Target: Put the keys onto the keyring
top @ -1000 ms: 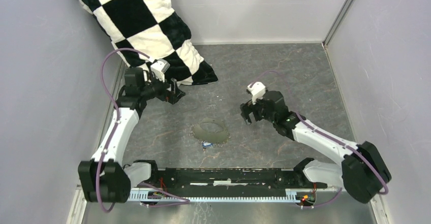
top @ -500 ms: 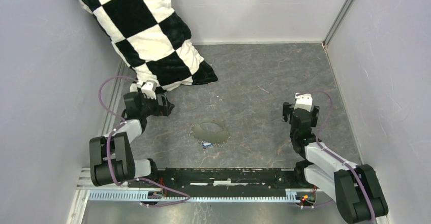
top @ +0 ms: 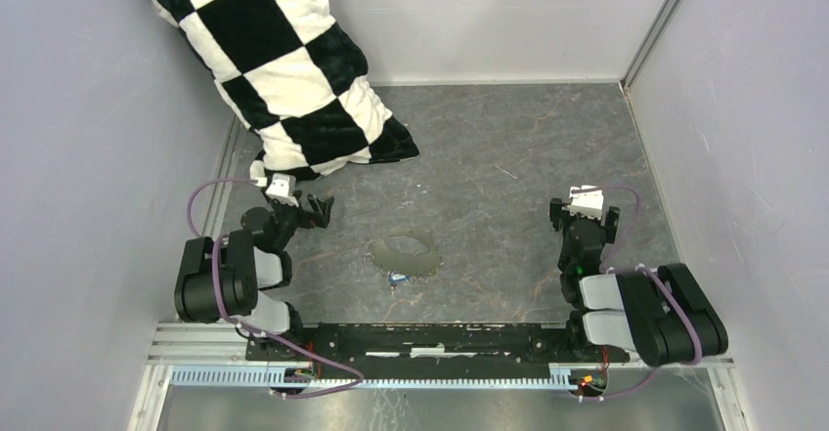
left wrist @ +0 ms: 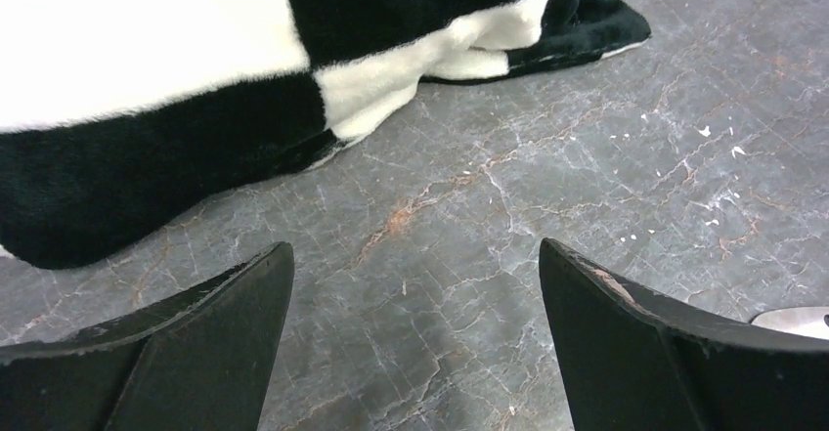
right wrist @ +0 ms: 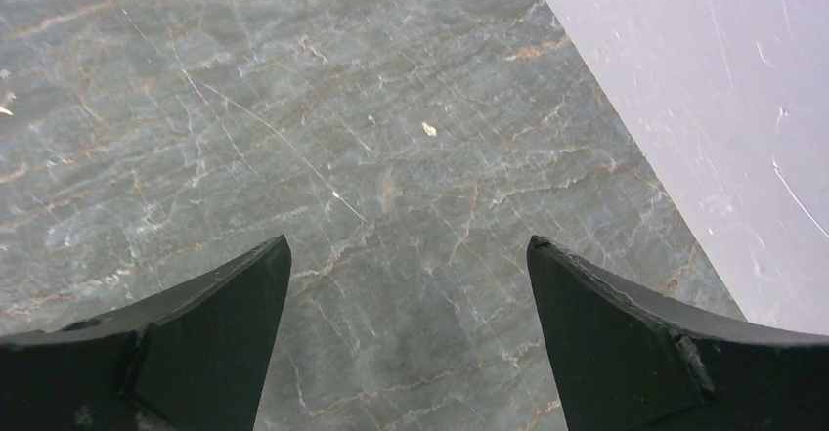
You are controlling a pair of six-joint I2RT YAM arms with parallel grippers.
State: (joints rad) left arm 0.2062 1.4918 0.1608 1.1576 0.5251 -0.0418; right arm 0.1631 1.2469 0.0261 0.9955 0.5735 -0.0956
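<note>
The keyring (top: pixel 406 253) is lying flat on the grey marbled table (top: pixel 508 148), roughly midway between the two arms; the keys (top: pixel 398 278) are sitting as one small cluster at its near edge, touching it or just beside it, with a speck of blue showing and the rest too small to make out; the left gripper (top: pixel 315 206) (left wrist: pixel 415 250) is hanging low to the left of the keyring, apart from it, its jaws standing spread wide and only bare table showing between them; a black-and-white checkered blanket (top: pixel 283 50) (left wrist: pixel 147 60) is lying just beyond its fingertips; the right gripper (top: pixel 584 218) (right wrist: pixel 409 245) is hovering well to the right of the keyring, near the pale side wall (right wrist: pixel 704 79), its jaws likewise gaping wide over bare stone, gripping nothing.
</note>
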